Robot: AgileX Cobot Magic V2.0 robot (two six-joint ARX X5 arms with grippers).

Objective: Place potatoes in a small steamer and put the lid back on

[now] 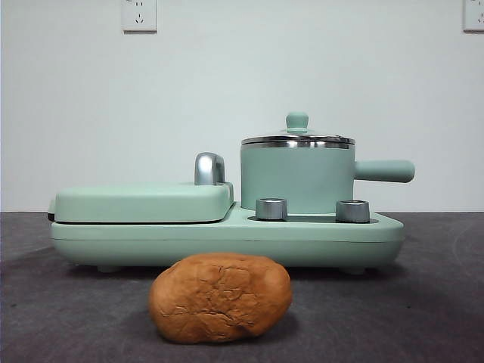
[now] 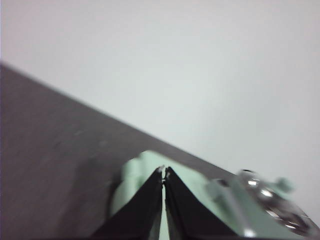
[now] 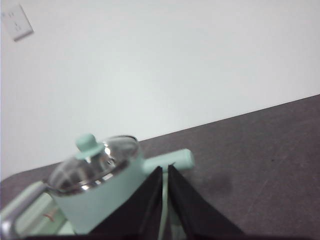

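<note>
Nothing of the task is being shown as done yet. The one potato (image 1: 220,297) is lying on the dark table (image 1: 423,302), in front of the appliance base (image 1: 318,236) and apart from it. The small steamer (image 1: 297,180) is standing on that base, and the lid (image 1: 297,138) is resting closed on its rim (so it is judged that the lid must be lifted first). Neither arm is being seen in the front view. The left gripper (image 2: 163,172) and the right gripper (image 3: 164,170) are both being held pressed together, empty, short of the appliance. Counted: one potato, one steamer, one lid, two knobs (image 1: 271,209).
</note>
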